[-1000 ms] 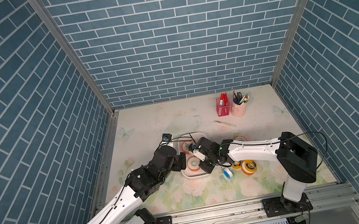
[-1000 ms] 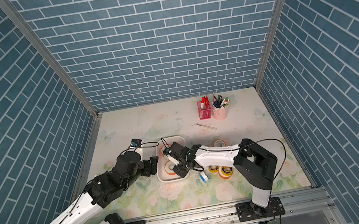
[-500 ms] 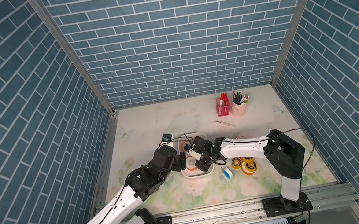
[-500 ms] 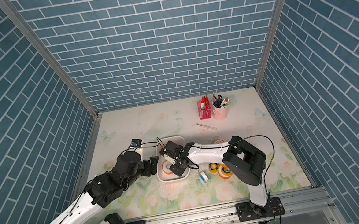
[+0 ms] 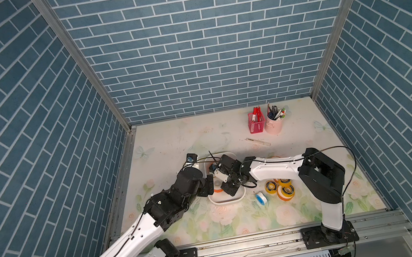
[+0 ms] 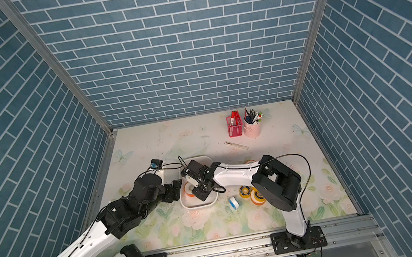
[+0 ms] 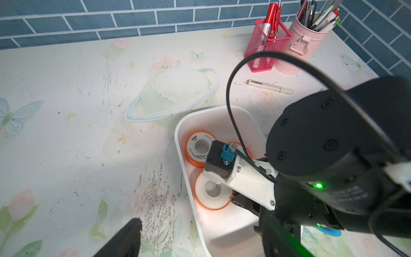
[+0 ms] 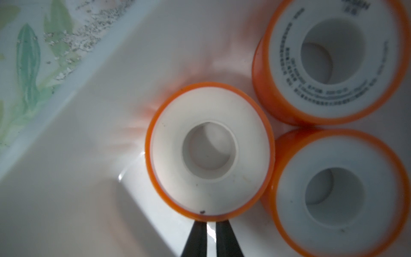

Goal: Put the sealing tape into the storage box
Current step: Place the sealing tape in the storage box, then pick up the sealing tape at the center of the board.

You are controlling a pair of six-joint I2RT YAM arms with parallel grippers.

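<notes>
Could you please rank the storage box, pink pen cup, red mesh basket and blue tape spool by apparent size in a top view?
1. storage box
2. pink pen cup and red mesh basket: too alike to rank
3. blue tape spool

Both top views look steeply down from high above the front rail [image 5: 247,246], taking in the whole table [image 5: 173,146]. The left wrist view looks from low and near across the storage box [image 7: 222,120] toward the back wall [image 7: 89,22]. The right wrist view hangs very close over the same box's orange spools [image 8: 166,151].
</notes>
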